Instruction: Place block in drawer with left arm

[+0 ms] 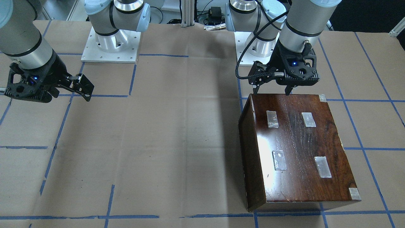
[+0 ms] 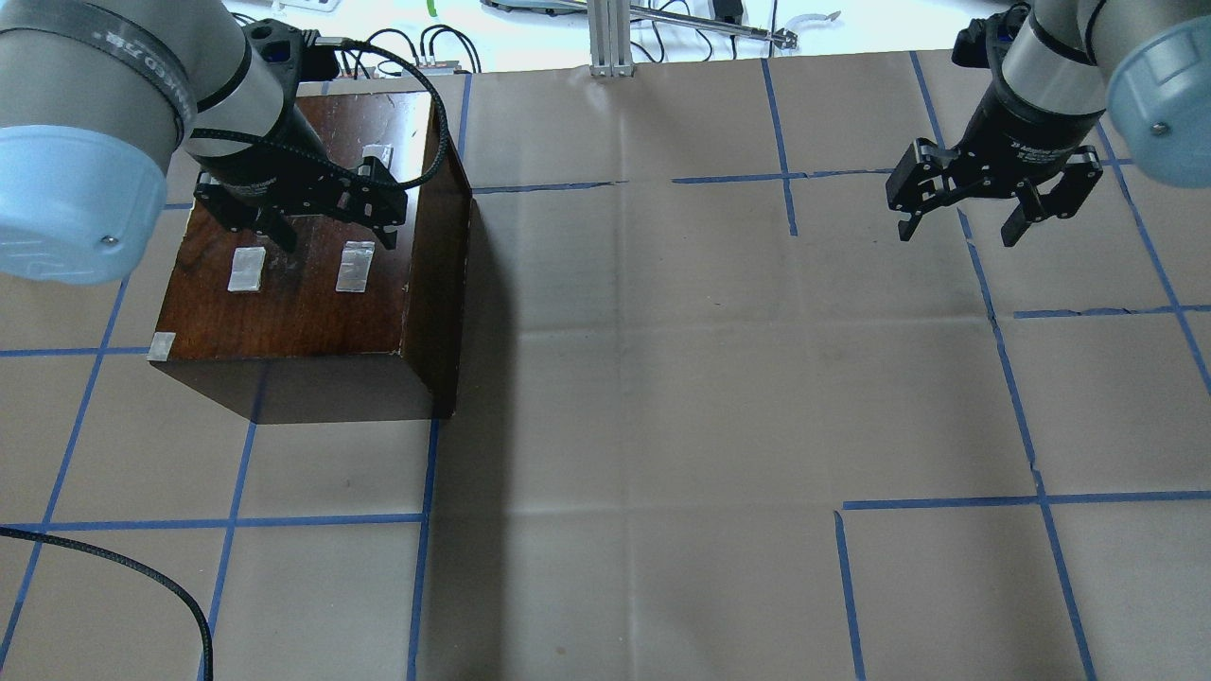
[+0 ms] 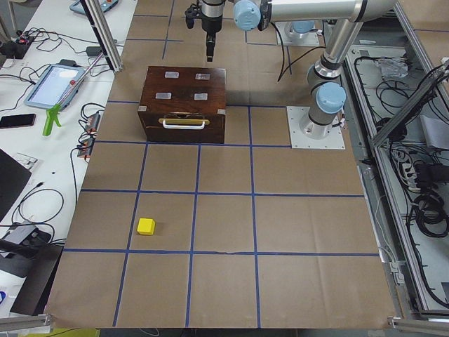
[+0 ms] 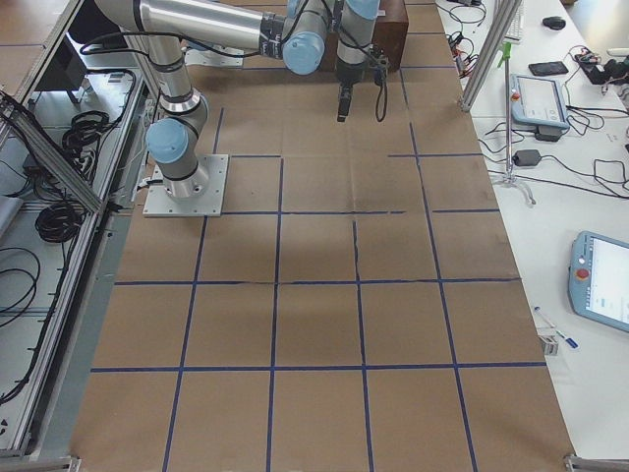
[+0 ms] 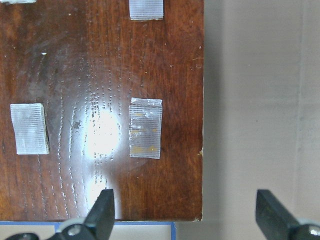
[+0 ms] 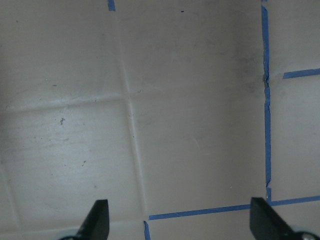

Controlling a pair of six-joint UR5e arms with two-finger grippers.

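Barely begun; yet to open the seemingly shut drawer (image 3: 184,132) and fetch the distant block (image 3: 146,225) with the wide-open, empty left gripper (image 2: 338,241); right gripper (image 2: 957,236) likewise wide.

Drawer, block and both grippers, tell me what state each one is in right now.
drawer: shut, front flush with the wooden box.
block: lying on the table, well apart from the box, not held.
left gripper: open, empty, above the box's top.
right gripper: open, empty, above the table.
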